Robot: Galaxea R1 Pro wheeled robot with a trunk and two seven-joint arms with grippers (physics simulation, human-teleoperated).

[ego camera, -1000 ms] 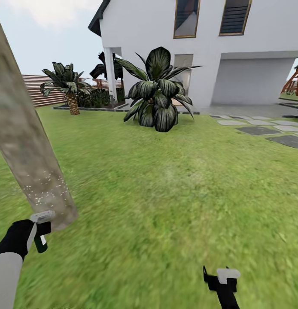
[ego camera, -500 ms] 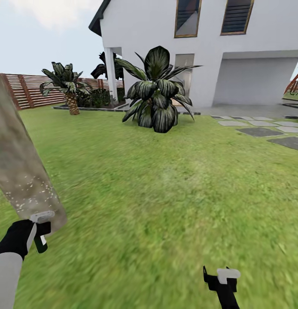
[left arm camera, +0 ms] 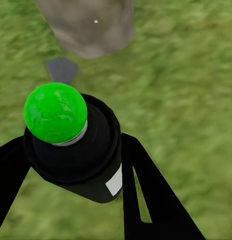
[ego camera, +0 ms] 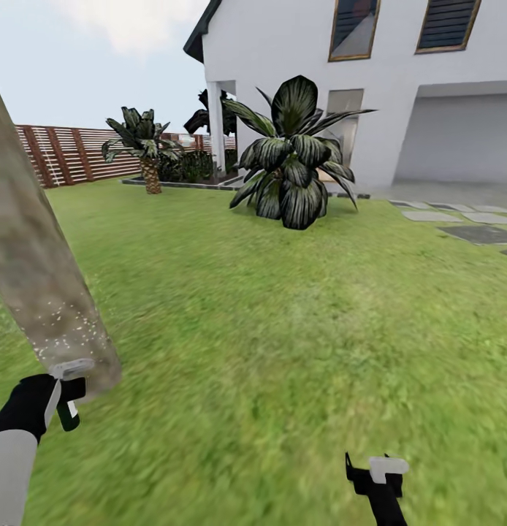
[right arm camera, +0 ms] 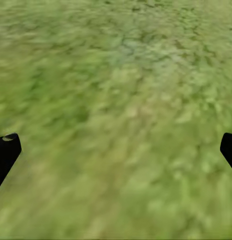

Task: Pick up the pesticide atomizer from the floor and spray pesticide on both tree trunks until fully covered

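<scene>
Green-capped black pesticide atomizer (left arm camera: 70, 145) sits clamped in your left gripper (ego camera: 63, 398) beside the speckled tan-grey trunk (ego camera: 42, 292); your right gripper (right arm camera: 116, 145) hangs wide. Next, spray higher up.

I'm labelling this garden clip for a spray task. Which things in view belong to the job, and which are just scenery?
Part of the job:
- atomizer, clamped in the left gripper
- tree trunk, flecked with white specks low down

Just scenery:
- broad-leaved bush
- small palm
- house
- slat fence
- stepping stones
</scene>
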